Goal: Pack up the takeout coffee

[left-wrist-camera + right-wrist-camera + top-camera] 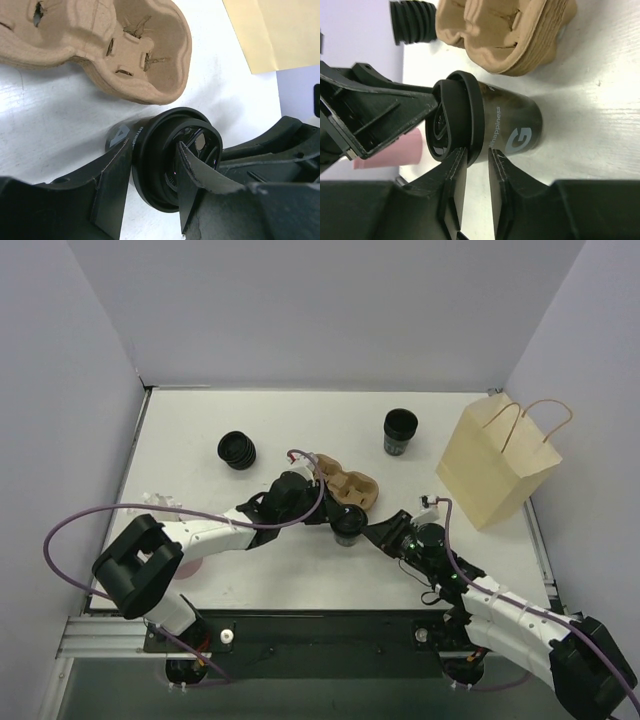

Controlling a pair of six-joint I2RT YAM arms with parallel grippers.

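The takeout coffee [347,526], a small black cup with a round black lid, stands on the white table just in front of the brown pulp carrier [351,486]. My left gripper [334,517] is shut on its lid. In the left wrist view one finger presses the lid's side and the other lies across the lid's recess of the takeout coffee [160,150], with the left gripper [155,150] beside the carrier [135,50]. My right gripper [478,153] stands narrowly open, its tips straddling the lid's skirt on the takeout coffee [512,125]. The carrier [510,35] has empty wells.
A tan paper bag [495,465] with handles stands at the right. A stack of lidless black cups [400,430] is at the back, and a stack of black lids [238,450] at the back left. A pink object [390,155] lies to the left of the cup.
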